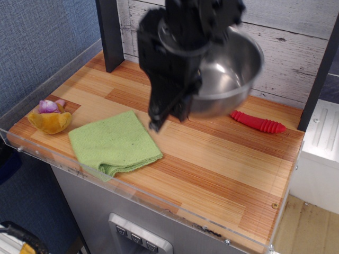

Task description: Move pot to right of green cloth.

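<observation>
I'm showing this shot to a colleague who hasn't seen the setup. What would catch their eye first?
The black gripper holding a shiny steel pot in the air above the back of the wooden table. Next, the green cloth lying flat near the front left, with a red-handled fork partly hidden behind the pot.

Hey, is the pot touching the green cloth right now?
Apart. The camera view shows the pot held up in the air by the gripper, while the green cloth lies flat on the wooden table to its left, with bare wood between them.
</observation>
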Controlling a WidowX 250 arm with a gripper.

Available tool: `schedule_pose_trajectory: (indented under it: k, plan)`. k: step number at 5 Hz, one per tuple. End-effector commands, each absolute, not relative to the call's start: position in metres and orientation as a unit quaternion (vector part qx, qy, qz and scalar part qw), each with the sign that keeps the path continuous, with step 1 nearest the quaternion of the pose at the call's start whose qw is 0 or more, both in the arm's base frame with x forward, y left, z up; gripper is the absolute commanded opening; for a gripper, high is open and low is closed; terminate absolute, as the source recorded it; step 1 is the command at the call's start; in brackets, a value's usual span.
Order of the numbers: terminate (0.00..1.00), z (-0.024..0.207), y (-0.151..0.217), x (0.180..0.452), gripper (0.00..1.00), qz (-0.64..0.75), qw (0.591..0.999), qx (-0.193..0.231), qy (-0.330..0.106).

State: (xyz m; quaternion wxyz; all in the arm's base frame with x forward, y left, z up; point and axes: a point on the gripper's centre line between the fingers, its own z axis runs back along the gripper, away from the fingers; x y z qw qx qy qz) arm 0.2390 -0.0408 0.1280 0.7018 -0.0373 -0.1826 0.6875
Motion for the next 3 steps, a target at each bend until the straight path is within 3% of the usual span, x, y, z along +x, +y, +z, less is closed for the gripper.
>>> schedule_pose_trajectory:
  k: [1,3]
  plan:
    - [0.00,0.103,-0.047,0.213,0.00,0.666,0.720,-0.047,-0.190]
    - [0.00,0.063,-0.053,0.212,0.00,0.661,0.727,-0.025,-0.184]
